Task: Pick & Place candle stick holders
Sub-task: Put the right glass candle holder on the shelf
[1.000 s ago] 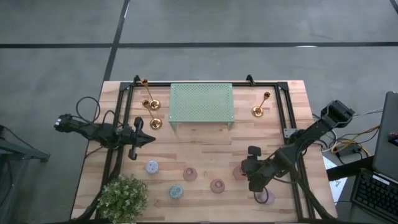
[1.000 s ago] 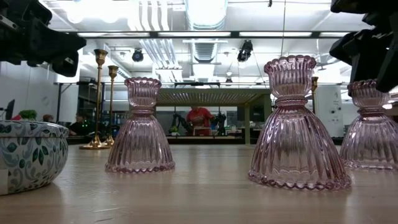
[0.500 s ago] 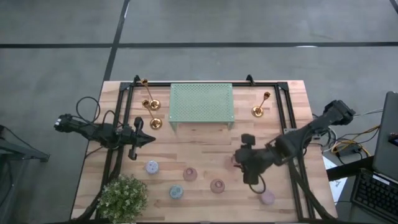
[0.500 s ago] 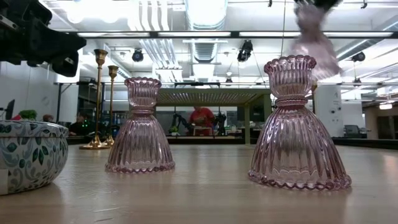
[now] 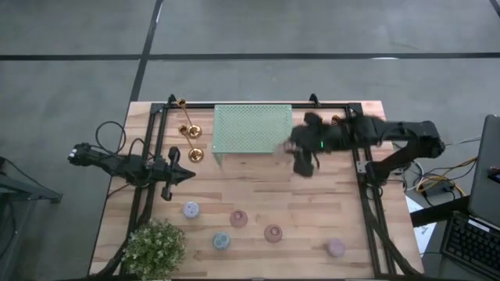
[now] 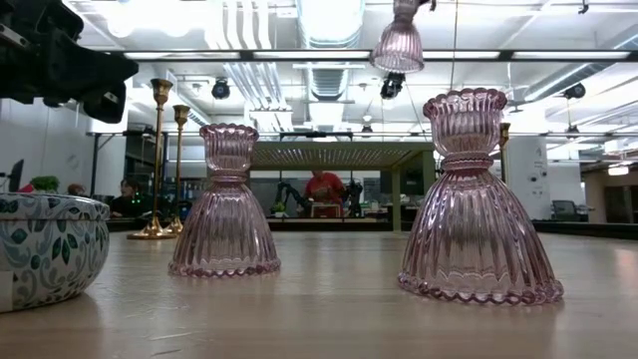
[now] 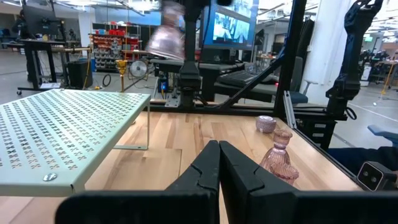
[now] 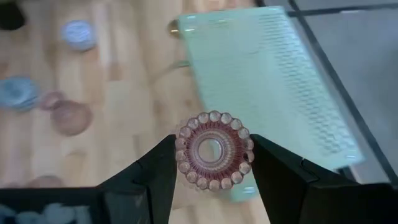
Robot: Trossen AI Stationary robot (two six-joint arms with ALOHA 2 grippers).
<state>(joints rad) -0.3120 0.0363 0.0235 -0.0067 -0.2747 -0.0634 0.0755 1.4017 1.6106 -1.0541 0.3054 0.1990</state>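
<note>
My right gripper (image 5: 301, 164) is at the right front corner of the mint-green rack (image 5: 253, 129), shut on a pink ribbed glass candle holder (image 8: 213, 151), which also shows high up in the low view (image 6: 399, 44). My left gripper (image 5: 184, 176) is shut and empty at the table's left. Two pink holders (image 6: 225, 204) (image 6: 478, 199) stand on their wide bases. Gold candlesticks (image 5: 188, 125) (image 5: 327, 134) stand beside the rack. Small pastel cups (image 5: 191, 209) (image 5: 273, 232) sit near the front edge. My right gripper pinches the pink holder between its two fingers (image 8: 163, 168), one on each side of its scalloped upper part (image 8: 184, 163). The fingers come from above, pointing down. The holder hangs upright with its wide base down (image 6: 399, 58), lifted clear of the table.
A bushy potted plant (image 5: 154, 246) stands at the near left corner, and its patterned pot shows in the low view (image 6: 40, 249). A black frame (image 5: 361, 156) runs along the table's sides. Another pink cup (image 5: 336, 247) sits near the right front.
My right gripper has lifted the pink holder off the table's near right part and carried it up and toward the far edge and the left, to the rack's front right corner. The holder stays upright in the hold.
</note>
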